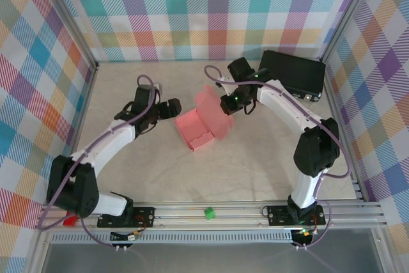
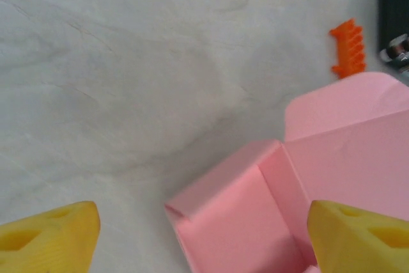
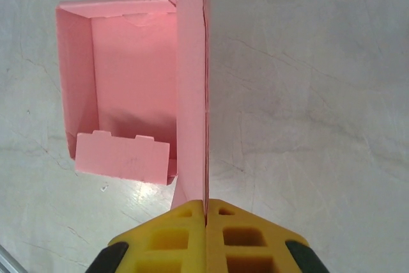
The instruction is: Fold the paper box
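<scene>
Currently, the right gripper point(image 3: 206, 210) is clamping an upright flap of the paper box point(image 3: 131, 81); the left gripper point(image 1: 175, 108) is hovering released alongside.

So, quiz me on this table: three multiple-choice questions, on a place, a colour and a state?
1. Where does the black case stand? A far right corner; B near left corner; C table's middle.
2. What colour is the paper box? A blue; B pink; C green.
3. The right end effector is: A wide open; B shut on the paper box; C shut on nothing.
Answers: A, it lies by the back wall, right; B, its card is pink; B, it pinches a raised flap.
</scene>
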Available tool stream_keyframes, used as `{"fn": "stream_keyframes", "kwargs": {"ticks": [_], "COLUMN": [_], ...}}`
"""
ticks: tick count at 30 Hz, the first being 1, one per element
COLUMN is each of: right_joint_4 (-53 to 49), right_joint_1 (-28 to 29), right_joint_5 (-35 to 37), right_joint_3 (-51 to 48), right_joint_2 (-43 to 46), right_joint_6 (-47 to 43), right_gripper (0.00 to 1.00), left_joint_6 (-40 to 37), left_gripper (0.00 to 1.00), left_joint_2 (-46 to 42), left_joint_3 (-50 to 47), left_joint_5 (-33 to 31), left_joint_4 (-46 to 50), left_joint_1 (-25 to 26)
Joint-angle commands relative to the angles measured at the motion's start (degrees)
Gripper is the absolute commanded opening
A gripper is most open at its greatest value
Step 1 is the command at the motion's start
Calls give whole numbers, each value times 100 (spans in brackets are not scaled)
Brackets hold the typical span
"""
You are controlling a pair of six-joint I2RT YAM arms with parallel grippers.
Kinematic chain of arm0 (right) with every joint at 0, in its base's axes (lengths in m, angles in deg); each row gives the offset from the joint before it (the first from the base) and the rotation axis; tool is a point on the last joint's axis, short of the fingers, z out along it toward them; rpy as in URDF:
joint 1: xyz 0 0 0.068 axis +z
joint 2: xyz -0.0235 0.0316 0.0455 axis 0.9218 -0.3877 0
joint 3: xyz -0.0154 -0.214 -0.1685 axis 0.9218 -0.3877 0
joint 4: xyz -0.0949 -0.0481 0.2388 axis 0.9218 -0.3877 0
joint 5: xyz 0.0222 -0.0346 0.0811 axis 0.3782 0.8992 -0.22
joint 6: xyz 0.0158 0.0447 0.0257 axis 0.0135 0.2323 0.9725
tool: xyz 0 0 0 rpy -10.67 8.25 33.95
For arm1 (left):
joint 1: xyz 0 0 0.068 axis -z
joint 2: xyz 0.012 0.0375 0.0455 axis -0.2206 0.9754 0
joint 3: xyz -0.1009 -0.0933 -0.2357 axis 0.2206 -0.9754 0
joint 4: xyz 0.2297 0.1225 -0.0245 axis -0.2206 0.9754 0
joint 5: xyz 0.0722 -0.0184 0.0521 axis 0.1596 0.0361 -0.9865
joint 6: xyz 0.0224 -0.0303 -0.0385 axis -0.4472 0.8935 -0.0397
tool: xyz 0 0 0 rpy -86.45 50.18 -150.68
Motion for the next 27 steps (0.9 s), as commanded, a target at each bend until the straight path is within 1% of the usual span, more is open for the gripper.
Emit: {"fn": "stream_keyframes", "kwargs": {"ticks": [1,2,5,7,9,12,14,16,20,27], "right_joint_4": [-363,-364,-347,-362,-421,-566,-657,-746,-799,-519], "right_joint_1": [-12,-14,-14,-7,-5,15,30,81,211,531], "right_joint_5": [-174,-199,-279,-332,-378,-357,-308,-212,134,822], "right_joint_3": [286,335,448,558,727,1067,1283,1492,1833,1951], "right_joint_2": [-138,-168,-248,-331,-463,-697,-869,-1025,-1246,-1395], "right_joint_6": [-760,-873,-1208,-1402,-1574,-1752,-1880,-2047,-2405,-3341], "right_gripper": [0,0,1,1,2,2,3,3,3,2], "left_joint_6": [-867,-874,-892,-889,-888,-788,-700,-646,-553,-243], "left_gripper": [75,73,61,52,44,35,35,35,34,33], "left_joint_2": [485,682,1394,1848,2241,2533,2538,2505,2342,1941], "left_joint_3": [431,546,1008,1321,1553,1620,1463,1311,981,412], "left_joint_5": [482,534,868,1007,1277,1627,1826,1898,2076,2122], "left_joint_4": [499,499,764,1020,1193,1314,1188,1162,1102,946], "left_joint_1": [-431,-518,-678,-690,-691,-686,-678,-648,-625,-527]}}
